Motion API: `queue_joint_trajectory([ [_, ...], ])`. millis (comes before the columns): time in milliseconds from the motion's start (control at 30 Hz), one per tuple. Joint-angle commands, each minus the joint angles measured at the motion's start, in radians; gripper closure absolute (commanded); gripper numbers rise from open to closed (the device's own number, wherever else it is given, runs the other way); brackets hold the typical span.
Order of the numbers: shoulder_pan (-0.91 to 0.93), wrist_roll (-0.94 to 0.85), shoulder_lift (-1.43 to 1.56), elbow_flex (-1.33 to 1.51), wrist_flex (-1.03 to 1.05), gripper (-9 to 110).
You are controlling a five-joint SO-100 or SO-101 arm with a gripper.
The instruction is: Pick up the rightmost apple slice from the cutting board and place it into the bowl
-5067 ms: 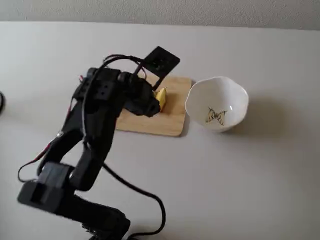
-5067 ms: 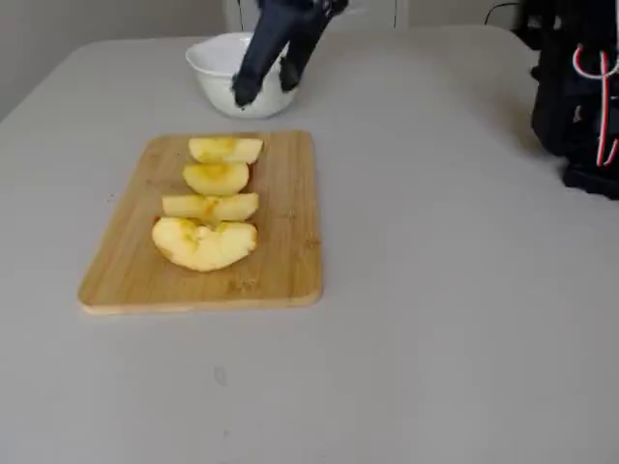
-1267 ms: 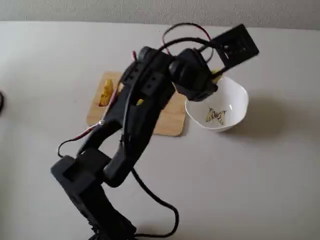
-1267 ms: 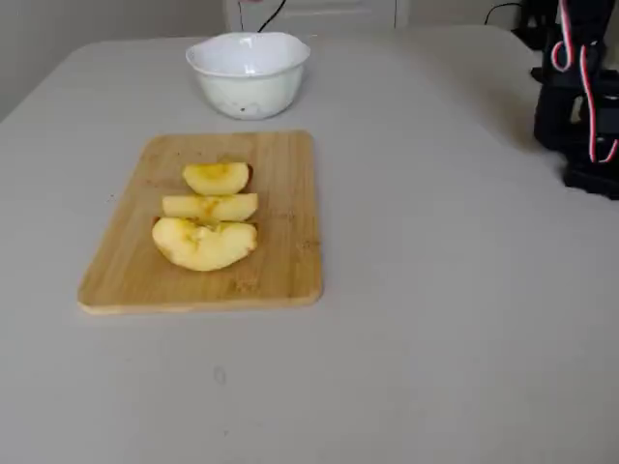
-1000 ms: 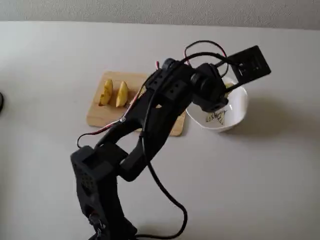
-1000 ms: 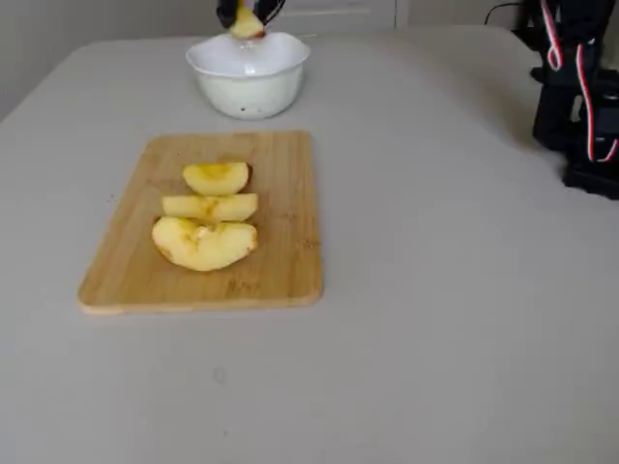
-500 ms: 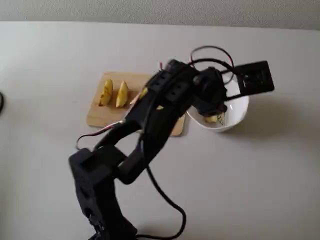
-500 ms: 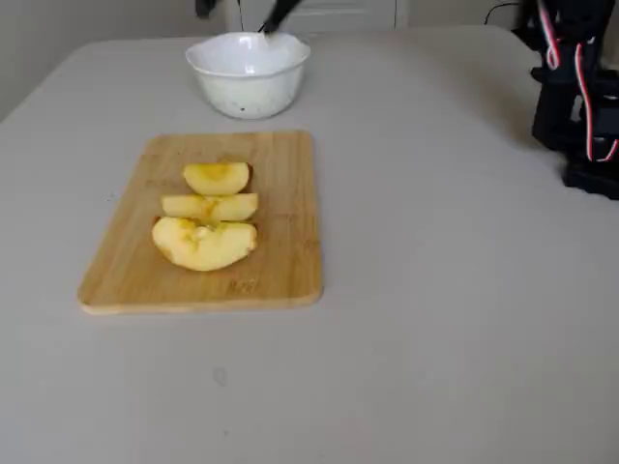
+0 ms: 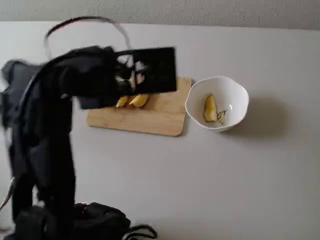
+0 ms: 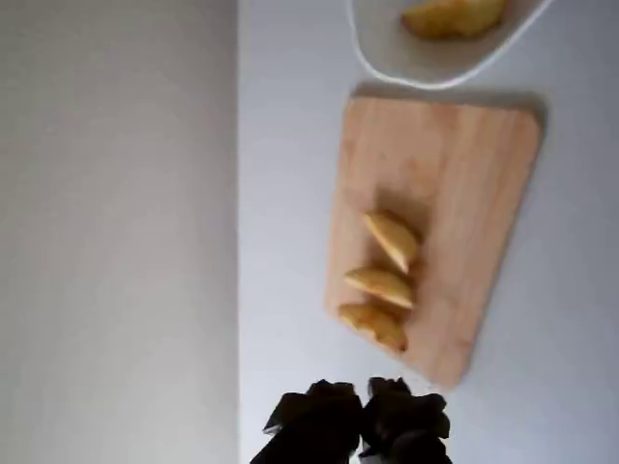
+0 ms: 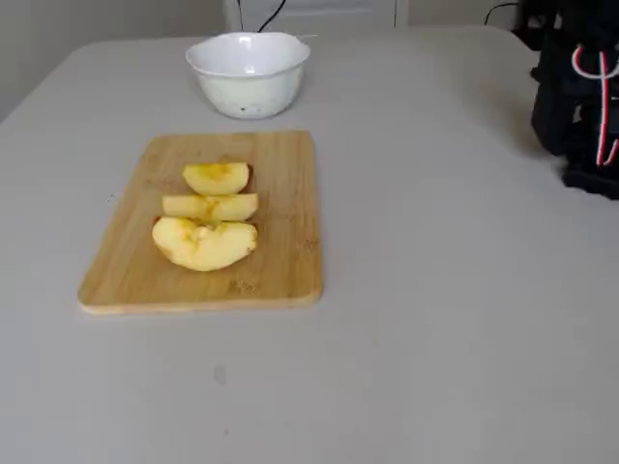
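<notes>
table (image 11: pixel 464 319) of plain grey carries everything. black arm (image 9: pixel 55 130) fills the left of a fixed view, raised over the cutting board (image 11: pixel 280 261) and hiding part of it. the board lies flat, just beside the bowl (image 11: pixel 249 72). the white bowl holds one apple slice (image 9: pixel 210 108), lying on its inner wall next to the print. three more wedges (image 10: pixel 384 285) sit in a row on the board. in the wrist view the gripper (image 10: pixel 365 425) shows at the bottom edge, its dark fingertips pressed together with nothing between them, above the board's near end.
</notes>
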Motion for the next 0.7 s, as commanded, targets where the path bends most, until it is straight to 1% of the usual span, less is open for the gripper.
queue_joint_trajectory([
  [0,-0.054,0.028,0.577,0.558,-0.161,101],
  [67,-0.058,-0.026,0.816,0.796,-0.209,101],
  [133,-0.044,-0.080,0.992,0.976,-0.202,101],
  [267,0.021,-0.089,0.997,1.141,-0.169,101],
  [433,0.043,-0.092,0.997,1.316,-0.158,101],
  [567,0.064,-0.098,0.997,1.408,-0.170,101],
  [667,0.089,-0.084,0.996,1.408,-0.169,101],
])
